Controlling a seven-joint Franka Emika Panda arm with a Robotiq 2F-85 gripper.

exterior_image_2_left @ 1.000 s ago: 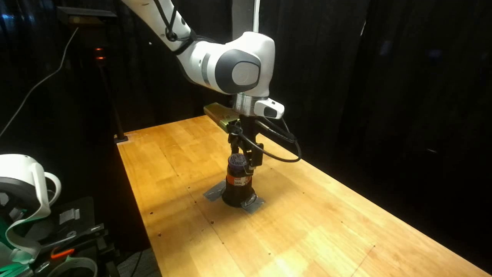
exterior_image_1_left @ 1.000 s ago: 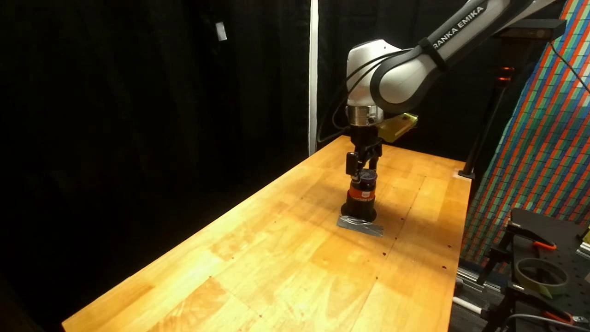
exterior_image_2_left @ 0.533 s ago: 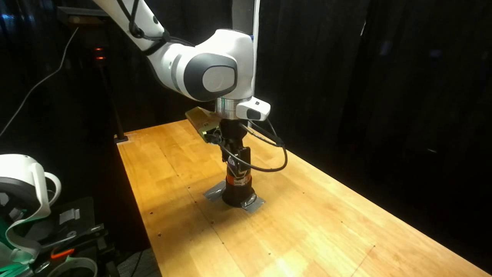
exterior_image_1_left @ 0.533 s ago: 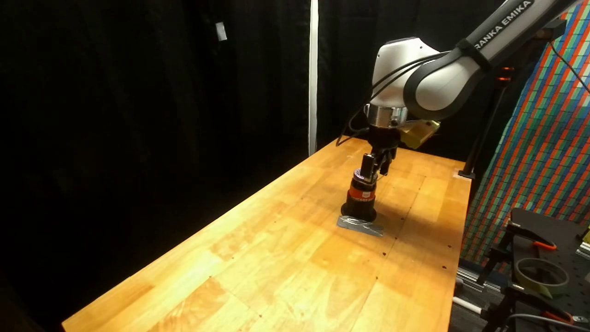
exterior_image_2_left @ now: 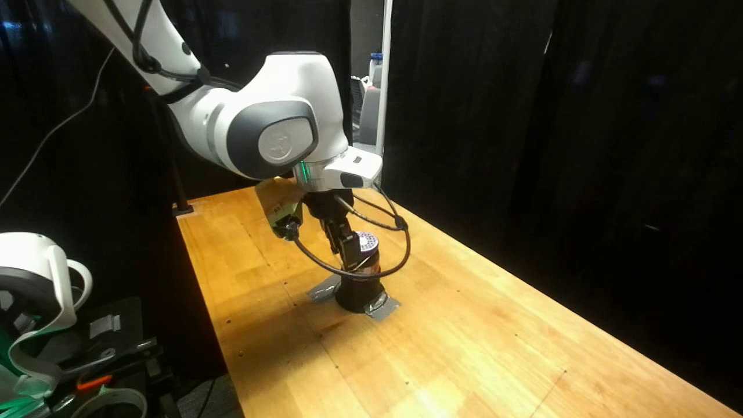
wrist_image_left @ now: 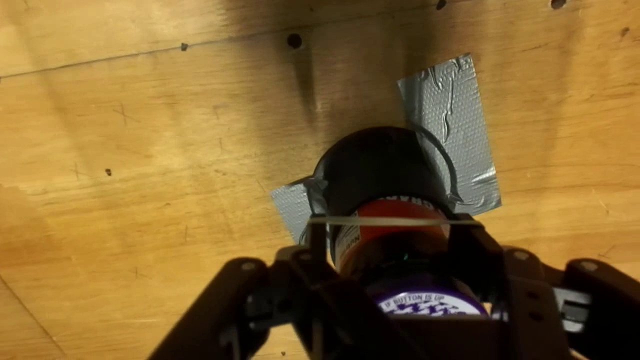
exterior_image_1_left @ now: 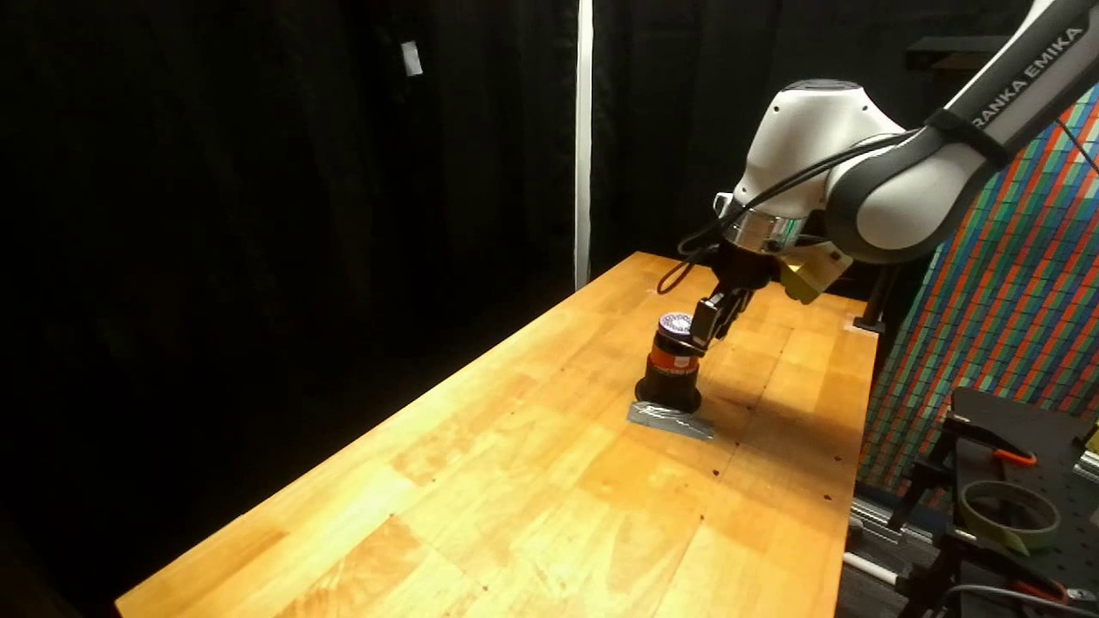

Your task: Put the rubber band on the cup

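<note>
Wrist view, gripper: in from the bottom of the frame, its two fingers spread well apart, and look at that, a pale rubber band stretched straight from tip to tip!
Wrist view, cup: just beyond that strand, which crosses the orange-red label; gripper parts block some of the purple-and-white top. Does the band run round the far side? Cannot tell.
Wrist view, grey tape: two strips, one either side of the cup's black base, lying flat on the wooden table.
In an exterior view, arm: leaning in from the right, wrist tilted, fingertips close against the upright cup's upper side and hiding a little of its edge; contact, cannot tell.
In an exterior view, black curtain: filling the background, a white post cutting down through it.
In an exterior view, checked sheet: a blaze of colours beyond the table's right edge; below it a dark side stand carries a tape roll, well apart from the cup.
In an exterior view, cable: here's the obstruction, a black loop hanging from the wrist and crossing in front of the cup!
In an exterior view, white device: off the table, at the frame's left.
</note>
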